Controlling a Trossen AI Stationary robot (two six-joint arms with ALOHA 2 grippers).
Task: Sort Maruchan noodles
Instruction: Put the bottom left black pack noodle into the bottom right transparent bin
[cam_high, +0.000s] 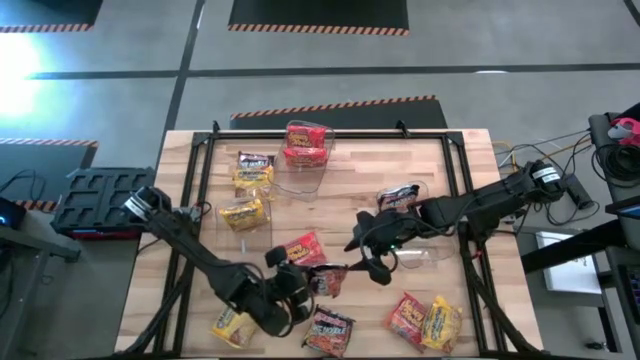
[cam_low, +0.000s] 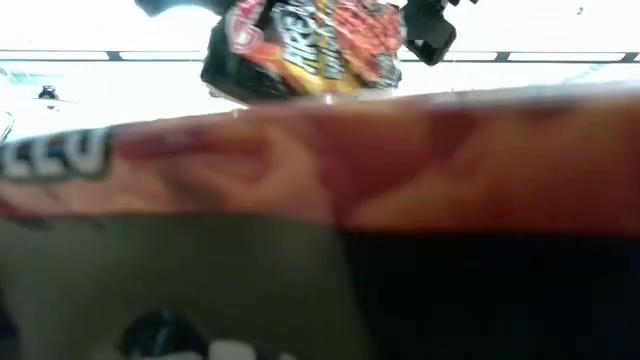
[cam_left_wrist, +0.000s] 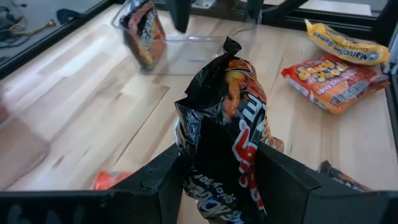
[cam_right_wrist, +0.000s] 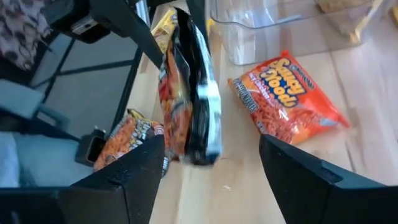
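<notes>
The left tool (cam_high: 318, 281) sits near the front middle of the wooden surface (cam_high: 350, 185) and clamps a black Maruchan packet (cam_left_wrist: 227, 134) between its two dark fingers (cam_left_wrist: 163, 180). The packet stands upright in that grip, its crinkled top edge pointing up. In the low view the same packet (cam_low: 305, 45) hangs above the surface with a blurred red packet (cam_low: 380, 160) filling the foreground.

The right tool (cam_high: 366, 252) hovers just beside it, its fingers (cam_right_wrist: 134, 171) partly open with nothing between them, facing the black packet (cam_right_wrist: 193, 93).

A red packet (cam_high: 303, 248) lies flat between the two tools. On the far side of the surface a clear bin (cam_high: 303, 160) holds red packets (cam_high: 306, 142). To its left a second clear bin (cam_high: 247, 205) holds yellow packets (cam_high: 243, 213). A third clear bin (cam_high: 425, 255) on the right holds a dark packet (cam_high: 399, 199).

Along the front edge lie a yellow packet (cam_high: 232, 327), another dark packet (cam_high: 330, 328), and a red and yellow pair (cam_high: 424, 321) lying touching each other.
</notes>
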